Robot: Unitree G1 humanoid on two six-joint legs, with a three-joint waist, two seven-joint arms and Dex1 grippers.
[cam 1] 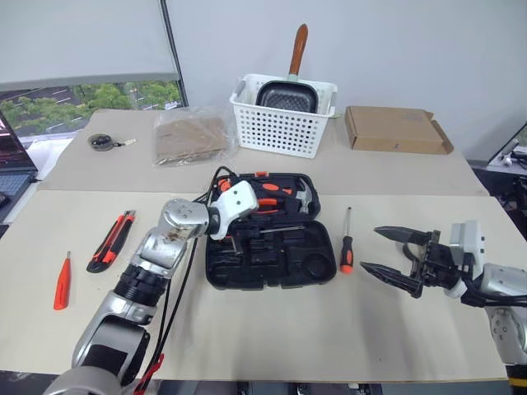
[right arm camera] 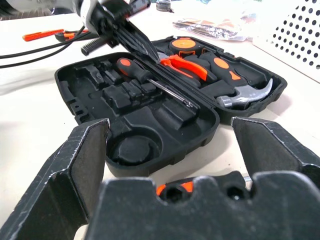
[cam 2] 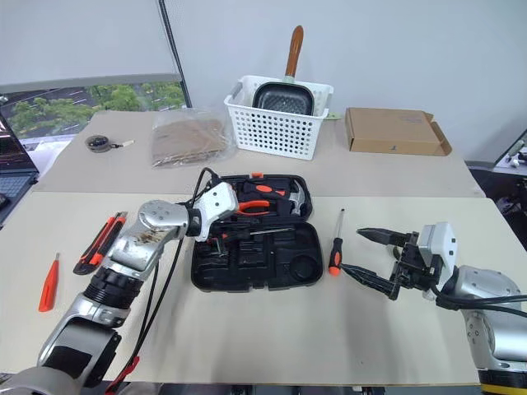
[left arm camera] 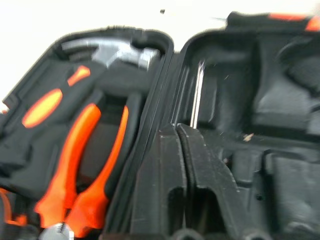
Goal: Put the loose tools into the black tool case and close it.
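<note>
Left tool (right arm camera: 131, 36) pinched together on nothing, poised over the open black tool case (cam 1: 272, 265), just above an orange-and-black screwdriver (right arm camera: 150, 77) already lying in a moulded slot. Right tool (cam 1: 394, 252) spread wide and empty, near the second orange-and-black screwdriver (cam 1: 347, 244) on the surface (cam 1: 272, 337) beside the case. Still outside: red-and-black utility knife (cam 1: 113, 241) and small red screwdriver (cam 1: 62, 281), well to the left. Several tools in; lid not yet closed.
</note>
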